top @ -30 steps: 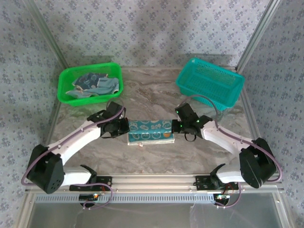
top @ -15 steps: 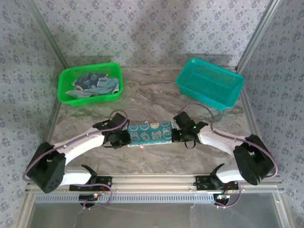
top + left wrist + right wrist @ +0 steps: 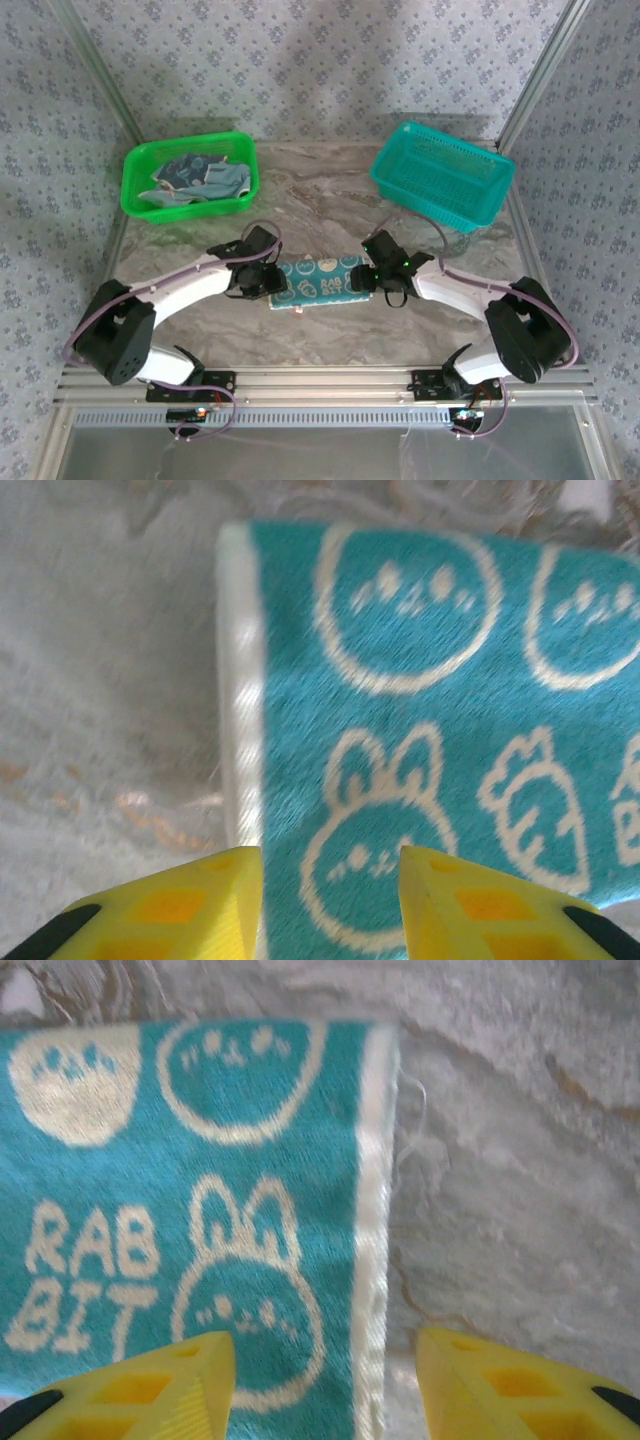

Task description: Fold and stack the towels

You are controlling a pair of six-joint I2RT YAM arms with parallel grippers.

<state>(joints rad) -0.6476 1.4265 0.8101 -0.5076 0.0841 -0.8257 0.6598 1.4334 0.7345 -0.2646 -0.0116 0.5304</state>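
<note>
Top view: the folded towel (image 3: 318, 282) lies flat between my left gripper (image 3: 268, 283) and right gripper (image 3: 368, 280), 1 at each short end, which I read as a fold just laid. More towels (image 3: 195, 178) sit in the green basket (image 3: 135, 162)

Left wrist: the jaws are parted over the towel's (image 3: 420, 730) white hem, gripping nothing

Right wrist: the jaws are likewise apart, straddling the opposite hem of the towel (image 3: 150, 1210)

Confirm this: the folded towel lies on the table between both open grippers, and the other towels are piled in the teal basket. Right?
Wrong on one point: the other towels are piled in the green basket, not the teal basket, as the top external view shows. The folded towel does lie on the table between the open left gripper and right gripper.
</note>
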